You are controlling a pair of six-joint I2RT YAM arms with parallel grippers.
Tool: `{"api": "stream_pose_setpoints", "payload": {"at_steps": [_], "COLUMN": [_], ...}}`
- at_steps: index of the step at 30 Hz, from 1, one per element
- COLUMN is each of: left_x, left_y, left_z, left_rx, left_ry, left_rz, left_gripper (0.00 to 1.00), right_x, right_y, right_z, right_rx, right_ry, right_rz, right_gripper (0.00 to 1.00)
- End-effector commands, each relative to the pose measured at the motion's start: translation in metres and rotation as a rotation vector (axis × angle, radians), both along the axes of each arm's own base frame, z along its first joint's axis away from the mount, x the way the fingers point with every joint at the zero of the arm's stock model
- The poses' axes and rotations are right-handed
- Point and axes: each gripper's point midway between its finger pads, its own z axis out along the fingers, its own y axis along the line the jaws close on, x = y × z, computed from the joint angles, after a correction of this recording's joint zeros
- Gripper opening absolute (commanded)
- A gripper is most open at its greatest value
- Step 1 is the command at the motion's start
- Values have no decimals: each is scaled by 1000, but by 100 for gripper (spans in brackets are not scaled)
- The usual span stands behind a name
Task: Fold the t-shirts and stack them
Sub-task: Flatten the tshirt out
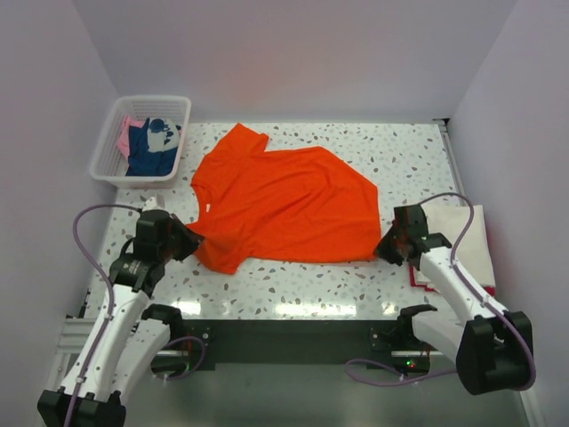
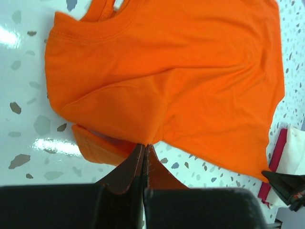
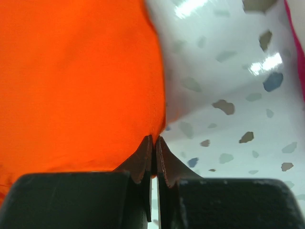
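Note:
A bright orange t-shirt (image 1: 284, 203) lies spread on the speckled table, collar to the left, hem to the right. My left gripper (image 1: 188, 236) is shut on the shirt's near edge by the sleeve (image 2: 147, 90). My right gripper (image 1: 384, 249) is shut on the near hem corner (image 3: 81, 76). A navy blue t-shirt (image 1: 151, 147) and a pink one (image 1: 127, 135) lie in the basket at the back left. A cream-white folded shirt (image 1: 467, 236) on top of a red one (image 1: 418, 277) sits at the right edge.
The white mesh basket (image 1: 111, 133) stands at the back left corner. Walls close the table on the left, back and right. The folded stack also shows in the left wrist view (image 2: 293, 157), next to the right gripper.

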Motion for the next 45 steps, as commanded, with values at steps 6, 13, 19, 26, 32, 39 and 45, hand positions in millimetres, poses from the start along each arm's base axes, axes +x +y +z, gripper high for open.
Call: {"api": "stream_pose_setpoints", "payload": {"at_steps": [6,13,19,26,32,39,45], "left_x": [20,-20,-53,-6,89,217,288], "left_y": [17,21,21,15,-3,-20,-21], "left_z": [162,311,415,456,432,437,506], "left_rx": [95,65,40,52,48,-12,-111], "left_ry": [-379,-722,-971,-1041,-1017,-1089,-1282], "left_rz": [10,3,-17,-7,-16,-111,-226], "left_gripper": [0,0,0,0,0,0,0], "right_x": [33,12,-5,40,122,249,306], "right_y": [-7,-16,-15,-4,17,33,12], "right_z": [183,295,368,386,364,345,411], "right_rx": [-87,-130,-123,-105,-68,12,54], "right_ry": [-333,-536,-684,-710,-702,-750,-929], "right_rz": [124,147,166,189,219,237,160], "right_gripper": [0,0,0,0,0,0,0]}}
